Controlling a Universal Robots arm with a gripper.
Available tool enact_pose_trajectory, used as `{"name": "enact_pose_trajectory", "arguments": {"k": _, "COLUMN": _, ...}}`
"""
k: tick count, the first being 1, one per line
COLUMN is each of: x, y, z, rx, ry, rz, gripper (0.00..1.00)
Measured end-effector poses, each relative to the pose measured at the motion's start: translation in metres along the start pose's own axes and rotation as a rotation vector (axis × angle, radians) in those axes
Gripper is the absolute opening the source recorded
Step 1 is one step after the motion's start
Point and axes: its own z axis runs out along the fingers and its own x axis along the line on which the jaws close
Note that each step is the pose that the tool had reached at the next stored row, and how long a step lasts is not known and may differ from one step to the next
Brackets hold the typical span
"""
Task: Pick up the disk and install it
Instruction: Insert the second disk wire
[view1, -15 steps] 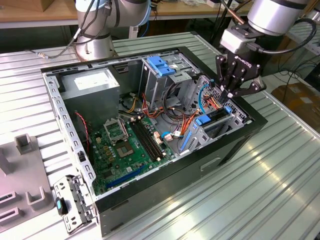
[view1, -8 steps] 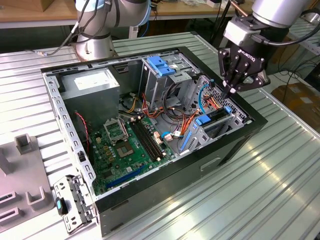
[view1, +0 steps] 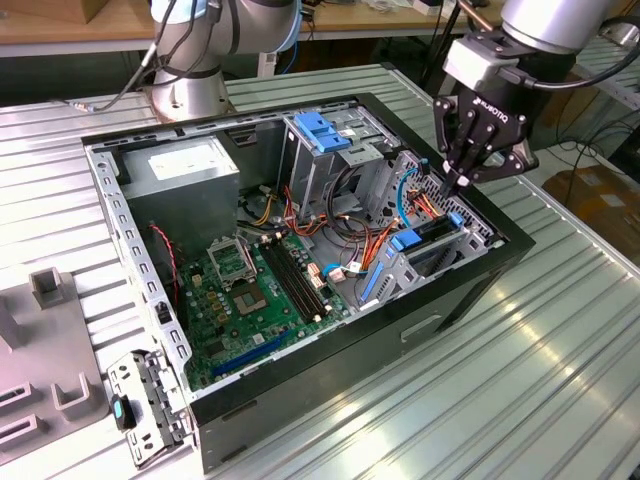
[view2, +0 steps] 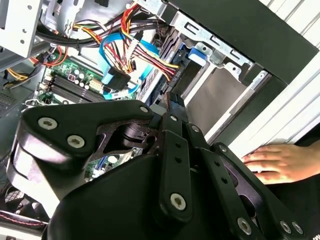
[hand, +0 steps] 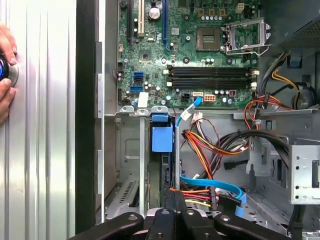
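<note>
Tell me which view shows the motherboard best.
The first wrist view: the motherboard faces the camera squarely. The exterior view shows it obliquely inside the case; the second wrist view, a corner behind cables.

I see an open black computer case (view1: 300, 395) lying on a ribbed metal table (view1: 520, 380). Inside, a green motherboard (view1: 255, 300) fills the near floor of the case. Beyond it, toward the exterior view's left, sits a grey power supply (view1: 185, 170) with a white sticker. Right of that stands a metal cage (view1: 330, 160) with a blue handle (view1: 322, 130) on top. Red, orange and yellow wires (view1: 360, 245) and a blue cable (hand: 215, 182) tangle between the cage and the board. Grey fixtures (view1: 45, 350) sit on the table, left of the case.
</note>
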Motion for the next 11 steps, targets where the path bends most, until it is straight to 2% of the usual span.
{"name": "enact_pose_trajectory", "arguments": {"k": 2, "x": 0.0001, "y": 0.0001, "z": -0.0026, "rx": 0.0000, "ry": 0.0000, "rz": 0.000, "gripper": 0.11}}
{"name": "enact_pose_trajectory", "arguments": {"k": 7, "x": -0.0003, "y": 0.0002, "z": -0.0141, "rx": 0.0000, "ry": -0.0001, "rz": 0.000, "gripper": 0.11}}
{"name": "enact_pose_trajectory", "arguments": {"k": 9, "x": -0.0015, "y": 0.0006, "z": -0.0149, "rx": 0.0000, "ry": -0.0004, "rz": 0.000, "gripper": 0.11}}
{"name": "enact_pose_trajectory", "arguments": {"k": 11, "x": -0.0027, "y": 0.0040, "z": -0.0150, "rx": 0.0000, "ry": -0.0002, "rz": 0.000, "gripper": 0.11}}
